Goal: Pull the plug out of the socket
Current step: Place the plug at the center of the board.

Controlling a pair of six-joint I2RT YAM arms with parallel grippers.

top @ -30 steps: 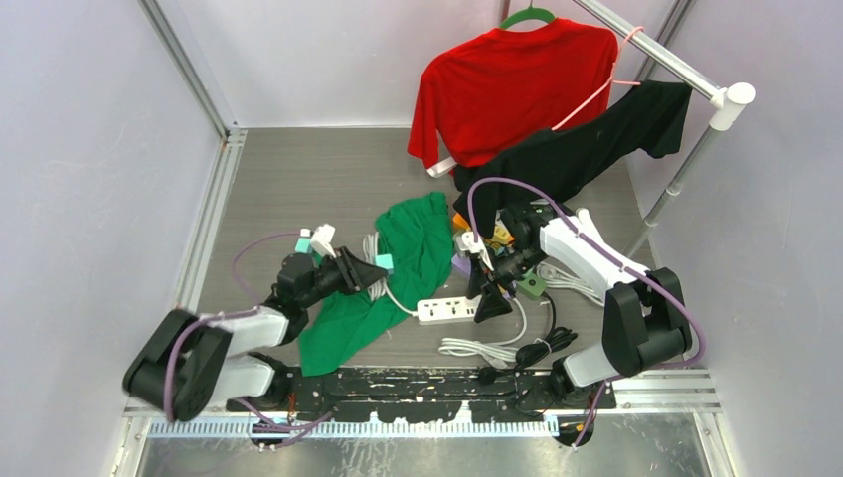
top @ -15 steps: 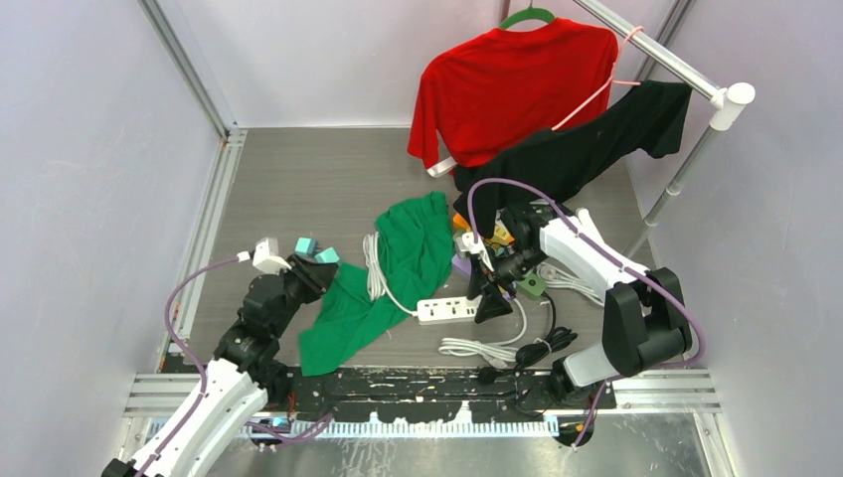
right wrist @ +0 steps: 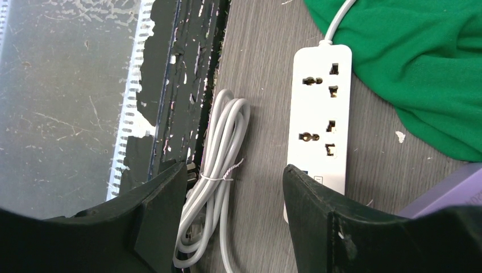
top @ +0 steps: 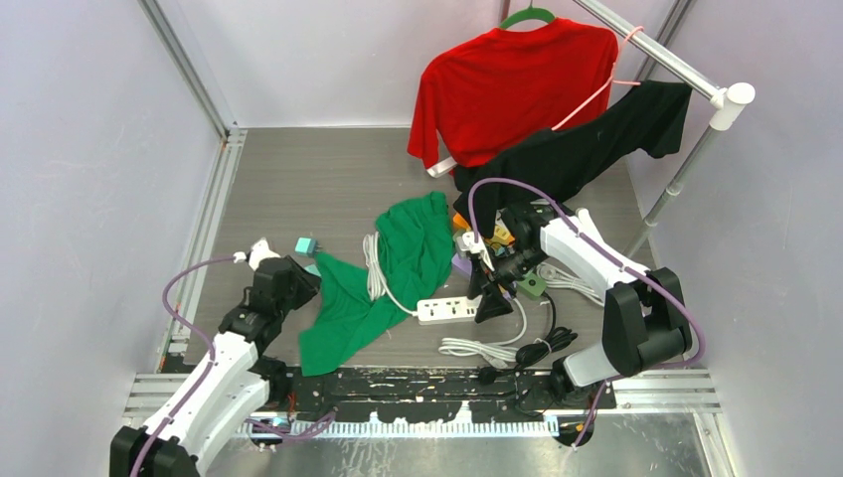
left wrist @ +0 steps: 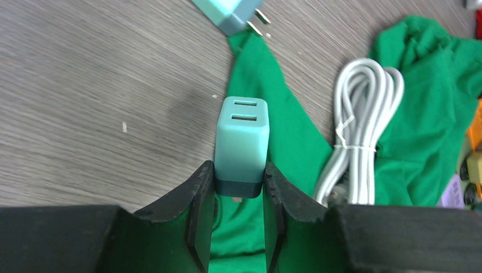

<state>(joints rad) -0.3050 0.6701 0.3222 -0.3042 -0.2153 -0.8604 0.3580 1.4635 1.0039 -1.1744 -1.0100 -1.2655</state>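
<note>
My left gripper (left wrist: 239,177) is shut on a teal two-port plug (left wrist: 241,142) and holds it just above the table, at the left edge of the green cloth (left wrist: 284,148). In the top view this gripper (top: 301,270) is at the left of the table. A second teal plug (left wrist: 232,12) lies loose on the wood beyond it and also shows in the top view (top: 305,244). The white power strip (top: 447,310) lies mid-table, and its sockets (right wrist: 319,114) are empty. My right gripper (right wrist: 233,219) is open over the strip's right end, one finger on either side of bare table and part of a coiled white cable.
A coiled white cable (right wrist: 219,165) lies beside the strip near the black front rail (right wrist: 182,85). Another white coil (left wrist: 355,125) rests on the green cloth (top: 398,268). A red shirt (top: 507,79) and a black shirt (top: 587,149) hang from a rack at back right. Small objects (top: 467,243) crowd behind the right gripper.
My left arm has swung back and to the left, from over the green cloth to the left of the table, with the teal plug still in its jaws. The right arm has not moved.
</note>
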